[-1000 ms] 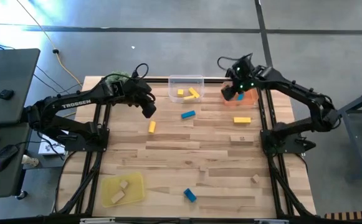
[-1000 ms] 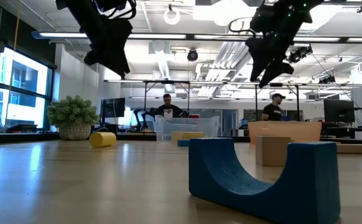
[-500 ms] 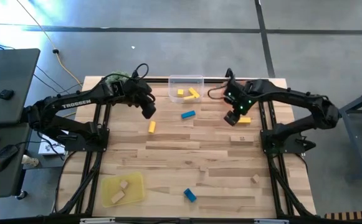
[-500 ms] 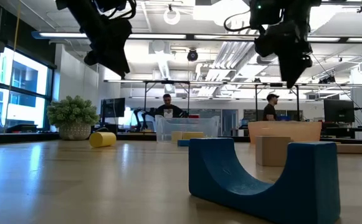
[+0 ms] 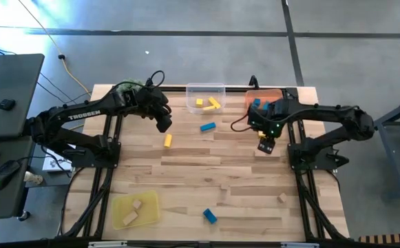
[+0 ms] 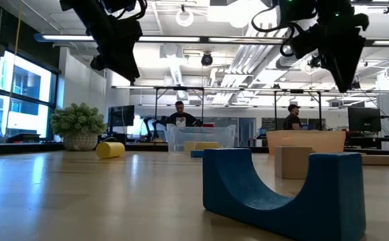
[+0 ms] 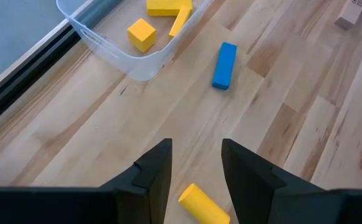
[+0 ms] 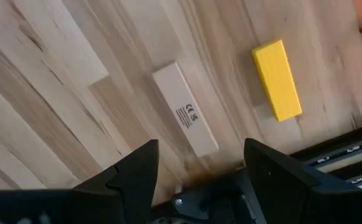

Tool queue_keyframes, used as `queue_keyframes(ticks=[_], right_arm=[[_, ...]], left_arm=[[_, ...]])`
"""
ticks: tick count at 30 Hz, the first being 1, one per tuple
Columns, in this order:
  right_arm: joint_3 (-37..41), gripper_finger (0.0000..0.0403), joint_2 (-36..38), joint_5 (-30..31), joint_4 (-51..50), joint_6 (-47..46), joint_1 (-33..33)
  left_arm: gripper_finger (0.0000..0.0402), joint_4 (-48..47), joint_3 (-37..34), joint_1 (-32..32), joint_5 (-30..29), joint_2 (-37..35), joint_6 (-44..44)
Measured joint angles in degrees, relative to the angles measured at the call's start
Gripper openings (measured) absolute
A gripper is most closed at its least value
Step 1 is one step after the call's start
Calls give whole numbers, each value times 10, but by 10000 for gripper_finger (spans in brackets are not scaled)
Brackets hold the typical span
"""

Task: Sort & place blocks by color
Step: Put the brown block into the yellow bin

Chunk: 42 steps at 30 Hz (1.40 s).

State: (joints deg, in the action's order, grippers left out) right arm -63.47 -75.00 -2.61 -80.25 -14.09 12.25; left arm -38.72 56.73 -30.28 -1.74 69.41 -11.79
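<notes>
Right pincer [image 5: 266,144] hung wide and empty over a plain wood bar [image 8: 185,117] near the bench's right edge; left pincer [image 7: 195,163] hovered part-open, empty, over a yellow cylinder [image 7: 202,204]. Each tray held some blocks; about half, I judged, lay loose.

A blue arch block [image 6: 284,194] stands nearest on the table [image 6: 80,201], a plain cube [image 6: 292,161] behind it. Both grippers hang high, left [image 6: 114,63], right [image 6: 338,63].
</notes>
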Motion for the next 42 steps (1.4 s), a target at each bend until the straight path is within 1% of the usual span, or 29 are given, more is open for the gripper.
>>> queue_keyframes(ticks=[6,12,16,20,24,30,38,42], right_arm=[[69,225,0,0,19,-5,-23],[136,225,0,-4,77,-9,-43],[179,225,0,-21,109,-9,-46],[213,225,0,-23,130,-10,-45],[236,225,0,-37,164,-9,-45],[262,225,0,-39,207,-11,-45],[287,225,0,-36,225,-66,-45],[287,225,-6,-33,230,-71,-45]], left_arm=[[129,0,0,0,0,0,0],[129,0,0,0,0,0,0],[129,0,0,0,0,0,0],[129,0,0,0,0,0,0],[129,0,0,0,-1,0,0],[129,0,0,0,-1,0,0],[129,0,0,0,-2,0,0],[129,0,0,0,-2,0,0]])
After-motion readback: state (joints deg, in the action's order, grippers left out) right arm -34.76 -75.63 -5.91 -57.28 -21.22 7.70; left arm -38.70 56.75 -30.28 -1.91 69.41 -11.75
